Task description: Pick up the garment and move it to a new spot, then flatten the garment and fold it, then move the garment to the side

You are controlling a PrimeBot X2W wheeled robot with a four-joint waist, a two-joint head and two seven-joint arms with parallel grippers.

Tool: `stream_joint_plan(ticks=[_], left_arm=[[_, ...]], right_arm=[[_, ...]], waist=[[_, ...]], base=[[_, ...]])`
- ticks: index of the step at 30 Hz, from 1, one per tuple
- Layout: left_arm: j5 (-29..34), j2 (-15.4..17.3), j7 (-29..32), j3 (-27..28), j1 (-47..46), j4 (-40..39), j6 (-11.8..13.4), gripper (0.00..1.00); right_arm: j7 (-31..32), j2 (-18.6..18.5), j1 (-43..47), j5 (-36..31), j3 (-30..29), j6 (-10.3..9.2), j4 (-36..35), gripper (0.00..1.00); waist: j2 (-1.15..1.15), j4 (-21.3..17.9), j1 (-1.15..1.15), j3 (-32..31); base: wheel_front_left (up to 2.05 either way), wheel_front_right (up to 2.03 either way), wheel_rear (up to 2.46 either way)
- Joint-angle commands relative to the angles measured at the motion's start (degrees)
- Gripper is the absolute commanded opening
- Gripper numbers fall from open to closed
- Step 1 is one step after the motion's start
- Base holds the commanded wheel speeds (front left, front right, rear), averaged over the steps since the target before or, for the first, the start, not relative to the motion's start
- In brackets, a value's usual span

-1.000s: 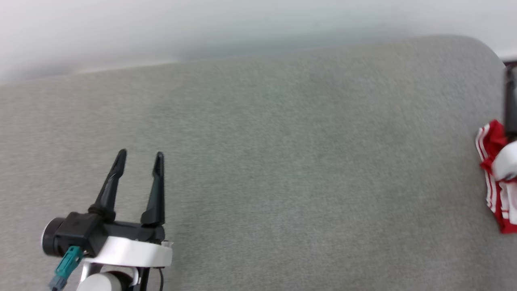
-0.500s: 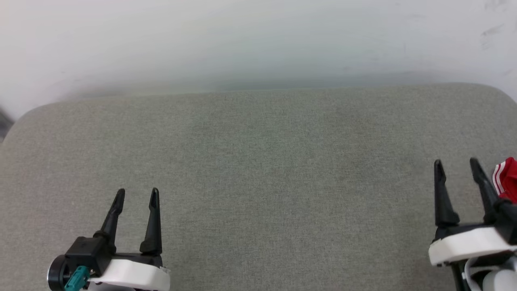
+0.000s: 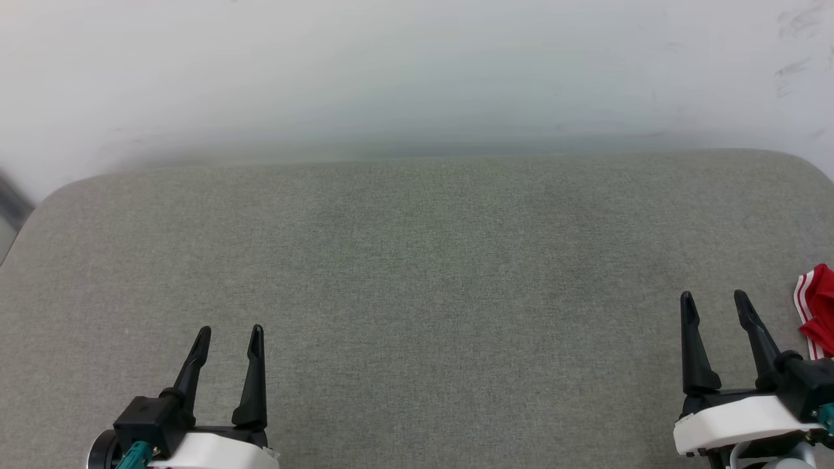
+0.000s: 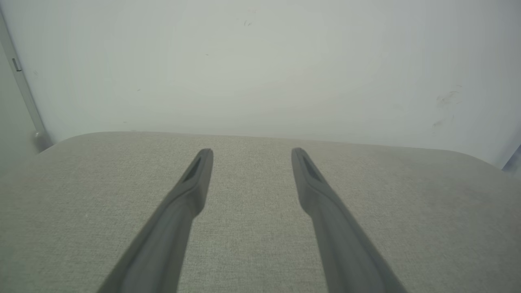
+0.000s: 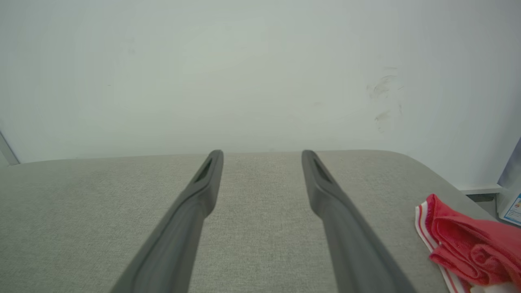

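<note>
In the head view, our left jaws sit near the front left of the grey bench (image 3: 417, 293), spread wide with nothing in them. Our right jaws are at the front right, equally wide and empty. The garment (image 3: 818, 306) lies at the bench's right edge, just beside the right jaws but not touching them, and the frame cuts it off.

In the left wrist view, the two fingers (image 4: 191, 191) stand apart over bare bench fabric (image 4: 252, 244).

In the right wrist view, the garment (image 5: 468, 248) rests in soft red rolls by the right edge, with its striped trim showing. We cannot tell whether it is a neat fold or a loose heap. It could be waiting to be picked up or already set aside.

We see two risks. So close to the edge, a nudge from the right jaws could push it off the bench. With so little of it in view, a pinch might catch only the top layer.
</note>
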Motion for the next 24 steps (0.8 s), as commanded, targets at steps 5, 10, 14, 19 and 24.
stream_joint_plan(ticks=[5,10,14,19,24], left_arm=[[0.58,-0.19,-0.11,0.26,0.47,0.02,-0.17,1.00],[0.63,-0.32,-0.11,0.63,0.80,-0.19,-0.20,1.00],[0.53,-0.45,-0.11,1.03,0.96,-0.12,-0.22,1.00],[0.45,-0.52,-0.11,1.31,1.04,-0.06,-0.22,1.00],[0.48,-0.59,-0.11,1.38,0.83,0.11,-0.22,1.00]], right_arm=[[-0.56,0.29,-0.38,1.00,0.50,-0.04,0.57,1.00],[-0.70,0.29,-0.42,1.28,1.02,-0.04,0.82,1.00],[-0.79,0.30,-0.25,1.37,1.18,-0.04,0.89,1.00],[-0.86,0.29,-0.09,1.52,1.43,-0.04,0.80,1.00],[-0.82,0.29,0.03,1.77,1.54,-0.04,0.30,1.00]], waist=[[0.00,0.05,0.01,-0.02],[0.00,0.00,0.01,-0.09],[0.00,-0.06,0.01,-0.16],[0.00,-0.18,0.01,-0.12],[0.00,-0.22,0.01,-0.02]], base=[[0.00,0.00,0.00],[0.00,0.00,0.00],[0.00,0.00,0.00],[0.00,0.00,0.00],[0.00,0.00,0.00]])
